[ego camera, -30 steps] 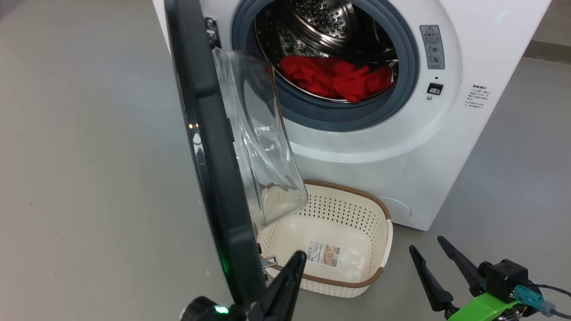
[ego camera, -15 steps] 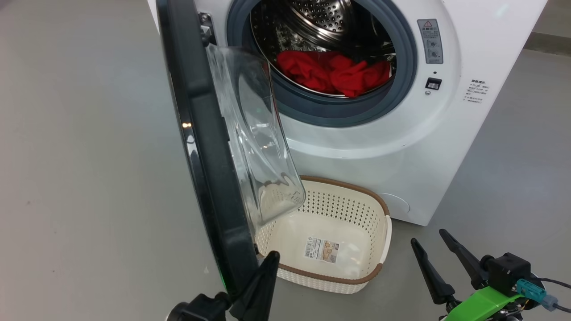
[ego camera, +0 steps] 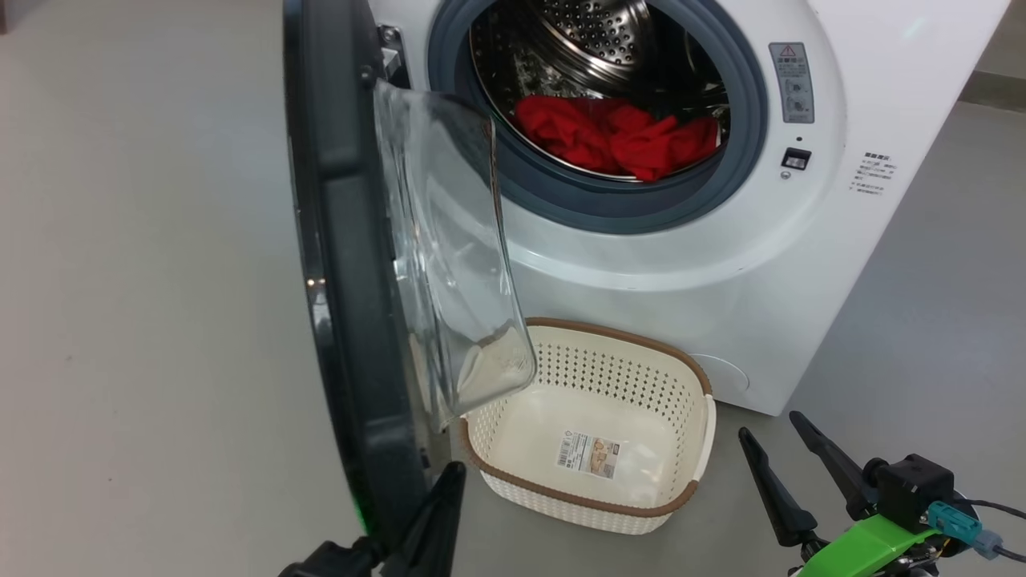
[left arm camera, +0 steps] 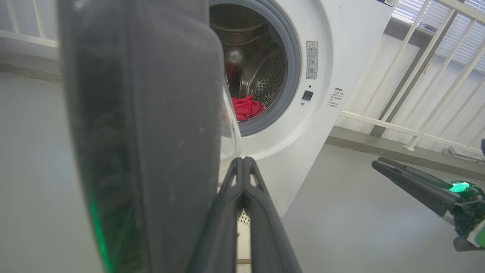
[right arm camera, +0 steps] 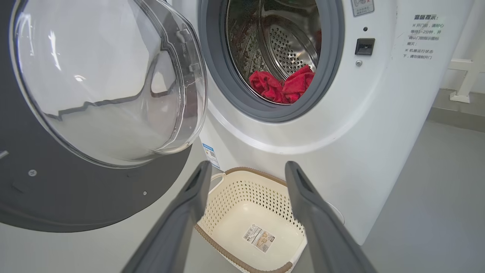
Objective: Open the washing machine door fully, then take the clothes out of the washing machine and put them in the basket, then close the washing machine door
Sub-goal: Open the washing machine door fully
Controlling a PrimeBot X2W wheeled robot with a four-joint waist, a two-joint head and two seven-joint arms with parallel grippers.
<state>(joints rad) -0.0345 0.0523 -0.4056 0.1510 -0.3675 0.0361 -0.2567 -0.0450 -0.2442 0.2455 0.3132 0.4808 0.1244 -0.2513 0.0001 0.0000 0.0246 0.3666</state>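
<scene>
Two units | left end effector (left arm camera: 242, 162) closed, beside door (ego camera: 345, 240) | right end effector (ego camera: 768, 425) wide

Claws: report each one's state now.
Left claw: closed, holding nothing, beside the washing machine door.
Right claw: open, empty.

washing machine (ego camera: 721, 264): on the floor (ego camera: 144, 320), at the back | washing machine door (ego camera: 345, 240): swung out left of the mouth (ego camera: 609, 208), just left of the basket (ego camera: 617, 365) | clothes (ego camera: 617, 140): in the drum (ego camera: 593, 32), at its bottom | basket: on the floor just before the washing machine, below the mouth | left gripper (left arm camera: 242, 161): by the washing machine door's near edge | right gripper (ego camera: 769, 426): right of the basket
</scene>
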